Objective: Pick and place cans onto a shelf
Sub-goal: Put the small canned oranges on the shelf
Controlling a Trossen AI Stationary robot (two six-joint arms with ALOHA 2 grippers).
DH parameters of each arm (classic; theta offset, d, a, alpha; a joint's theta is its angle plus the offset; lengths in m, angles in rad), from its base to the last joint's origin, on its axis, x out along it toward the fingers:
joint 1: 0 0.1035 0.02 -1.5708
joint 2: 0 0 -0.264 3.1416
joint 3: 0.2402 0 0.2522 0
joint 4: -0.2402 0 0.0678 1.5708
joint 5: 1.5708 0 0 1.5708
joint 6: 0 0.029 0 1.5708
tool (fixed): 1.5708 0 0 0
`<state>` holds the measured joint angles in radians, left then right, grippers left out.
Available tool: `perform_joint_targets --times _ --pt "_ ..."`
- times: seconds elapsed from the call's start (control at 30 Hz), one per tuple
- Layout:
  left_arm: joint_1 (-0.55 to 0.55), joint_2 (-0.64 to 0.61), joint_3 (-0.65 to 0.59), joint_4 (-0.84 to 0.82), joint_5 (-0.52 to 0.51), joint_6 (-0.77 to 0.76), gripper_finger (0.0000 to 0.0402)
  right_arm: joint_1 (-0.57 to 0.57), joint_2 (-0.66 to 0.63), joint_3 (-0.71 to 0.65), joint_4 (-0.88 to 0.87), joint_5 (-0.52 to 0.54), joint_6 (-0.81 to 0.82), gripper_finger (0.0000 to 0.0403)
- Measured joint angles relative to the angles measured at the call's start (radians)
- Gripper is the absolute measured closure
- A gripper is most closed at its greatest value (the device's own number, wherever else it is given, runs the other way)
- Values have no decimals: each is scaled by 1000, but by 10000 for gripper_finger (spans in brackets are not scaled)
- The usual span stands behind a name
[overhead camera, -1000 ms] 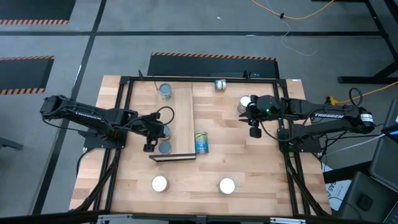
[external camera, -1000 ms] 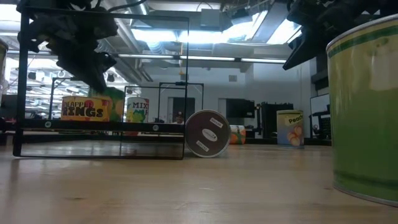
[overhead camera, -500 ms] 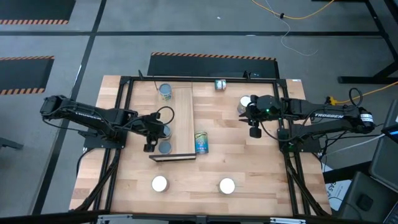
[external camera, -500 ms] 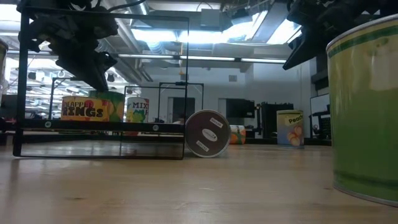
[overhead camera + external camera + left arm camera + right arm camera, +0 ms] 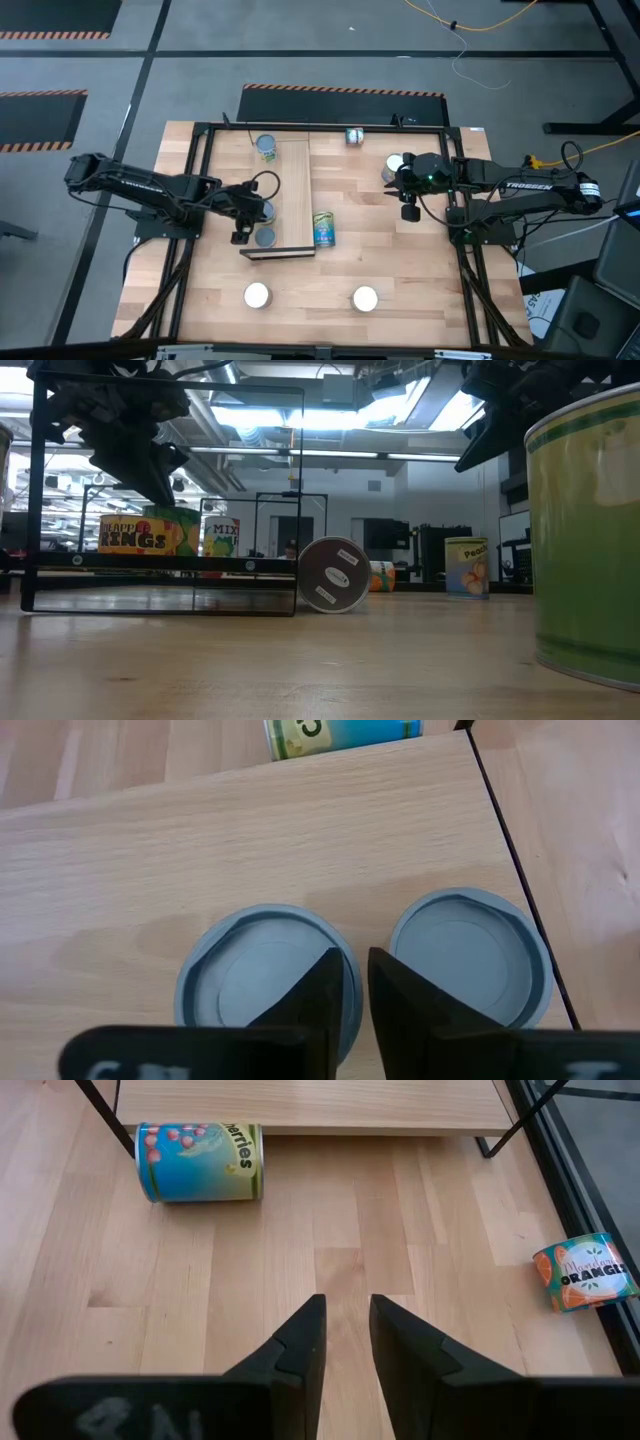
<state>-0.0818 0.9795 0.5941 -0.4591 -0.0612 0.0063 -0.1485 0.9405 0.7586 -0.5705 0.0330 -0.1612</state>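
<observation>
Wooden shelf [image 5: 250, 850] bears three grey-topped cans [image 5: 465, 960].

One camera is looking straight down; another is looking level from tabletop height; both are sharing the shelf [image 5: 290, 195].

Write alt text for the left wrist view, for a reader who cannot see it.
The left gripper hangs over the light-wood shelf, its dark fingers slightly parted above the gap between two upright cans with grey tops standing side by side. Beyond the shelf's edge lies a can with a blue-and-yellow label.
</observation>
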Motion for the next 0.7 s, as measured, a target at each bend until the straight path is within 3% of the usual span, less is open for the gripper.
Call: perform_joint_targets --times 0.33,0.53,0.7 --pt "0 -101 0 7 -2 -1 365 0 0 0 1 0 0 318" --pt "0 -175 0 5 -64 10 363 0 0 0 5 0 1 318" --pt "0 -217 0 9 -83 52 363 0 0 0 33 18 6 297"
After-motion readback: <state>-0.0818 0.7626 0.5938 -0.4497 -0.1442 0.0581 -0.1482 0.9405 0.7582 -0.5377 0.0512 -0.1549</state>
